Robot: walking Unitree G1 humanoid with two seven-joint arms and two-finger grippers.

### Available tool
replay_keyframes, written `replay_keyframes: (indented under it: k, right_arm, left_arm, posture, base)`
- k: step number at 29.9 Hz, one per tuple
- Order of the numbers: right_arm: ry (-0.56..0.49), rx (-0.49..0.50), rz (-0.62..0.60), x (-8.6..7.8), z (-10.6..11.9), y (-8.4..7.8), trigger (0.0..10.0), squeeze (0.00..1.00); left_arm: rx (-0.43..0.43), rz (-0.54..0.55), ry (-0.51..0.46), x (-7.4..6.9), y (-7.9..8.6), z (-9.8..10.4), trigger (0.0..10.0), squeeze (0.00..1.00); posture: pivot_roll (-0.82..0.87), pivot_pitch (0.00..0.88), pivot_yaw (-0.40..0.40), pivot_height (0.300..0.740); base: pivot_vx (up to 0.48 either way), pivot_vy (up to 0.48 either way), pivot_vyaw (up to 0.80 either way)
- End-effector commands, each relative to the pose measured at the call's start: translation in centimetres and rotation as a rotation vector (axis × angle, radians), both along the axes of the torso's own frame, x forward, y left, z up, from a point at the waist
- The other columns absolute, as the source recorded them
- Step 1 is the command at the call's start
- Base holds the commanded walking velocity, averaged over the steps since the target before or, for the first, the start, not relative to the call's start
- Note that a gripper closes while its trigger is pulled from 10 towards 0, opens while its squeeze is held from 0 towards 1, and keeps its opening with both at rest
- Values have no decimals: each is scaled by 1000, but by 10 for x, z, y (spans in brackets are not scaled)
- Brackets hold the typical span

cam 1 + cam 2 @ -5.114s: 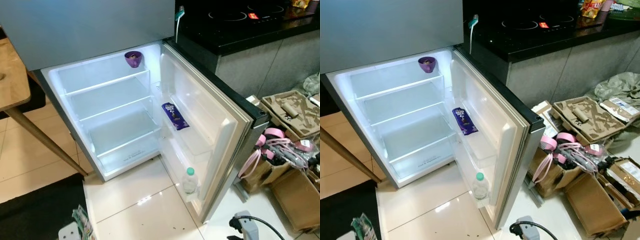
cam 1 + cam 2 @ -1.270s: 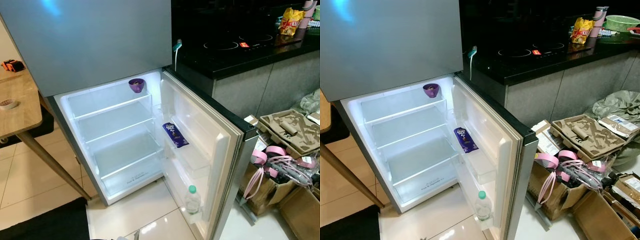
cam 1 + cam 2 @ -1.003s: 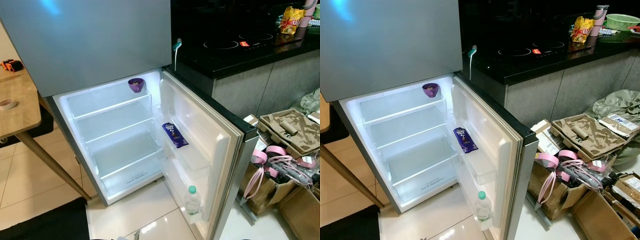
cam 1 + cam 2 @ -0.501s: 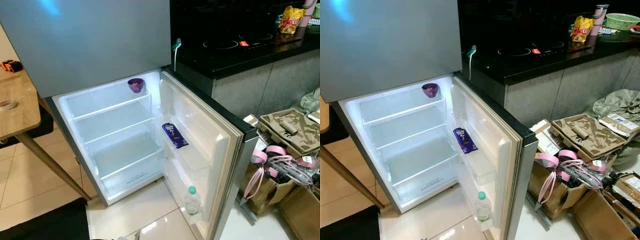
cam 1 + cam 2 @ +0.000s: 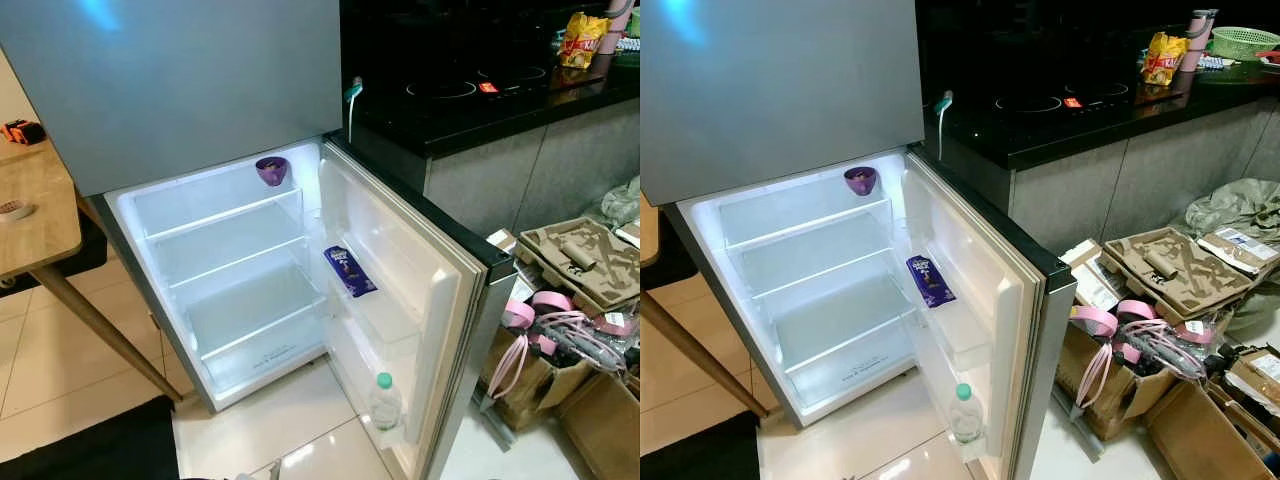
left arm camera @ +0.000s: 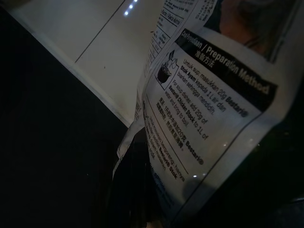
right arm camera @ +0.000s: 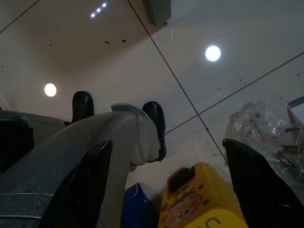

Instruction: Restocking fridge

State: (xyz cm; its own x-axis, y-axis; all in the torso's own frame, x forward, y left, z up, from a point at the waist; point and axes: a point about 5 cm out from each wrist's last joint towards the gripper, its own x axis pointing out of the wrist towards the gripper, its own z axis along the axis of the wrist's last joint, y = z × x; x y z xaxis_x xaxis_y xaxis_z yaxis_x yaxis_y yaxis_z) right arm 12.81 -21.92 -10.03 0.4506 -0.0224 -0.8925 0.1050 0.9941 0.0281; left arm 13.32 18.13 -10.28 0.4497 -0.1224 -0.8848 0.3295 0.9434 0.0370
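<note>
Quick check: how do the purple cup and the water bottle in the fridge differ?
The purple cup sits on the top inner shelf; the water bottle stands in the lowest door bin. The cup is opaque, short and open-topped; the bottle is clear, taller and closed with a green cap. Both stand upright.

Fridge [image 5: 150, 215] door [image 5: 420, 290] wide open; shelves bare except purple cup [image 5: 271, 170] far right on top. Table [image 5: 30, 215] crowds left; boxes [image 5: 580, 260] right.

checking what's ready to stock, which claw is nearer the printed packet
Left. The printed packet sits close up in front of the left claw. The right claw hangs open above the floor tiles, over a yellow container.
</note>
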Motion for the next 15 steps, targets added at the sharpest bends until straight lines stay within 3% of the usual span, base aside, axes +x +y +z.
replay_keyframes:
  k: [1,15]
  right_arm:
    - [-14,6,-4,2,1,2,10000,0]
    - [-13,11,-7,1,0,2,10000,0]
  left_arm:
    - [11,-6,24,-5,3,-2,10000,0]
    - [4,-11,21,-3,2,-1,10000,0]
  posture:
    - [-41,4,48,740]
    - [-43,4,48,740]
  base:
    - [0,0,0]
    - [0,0,0]
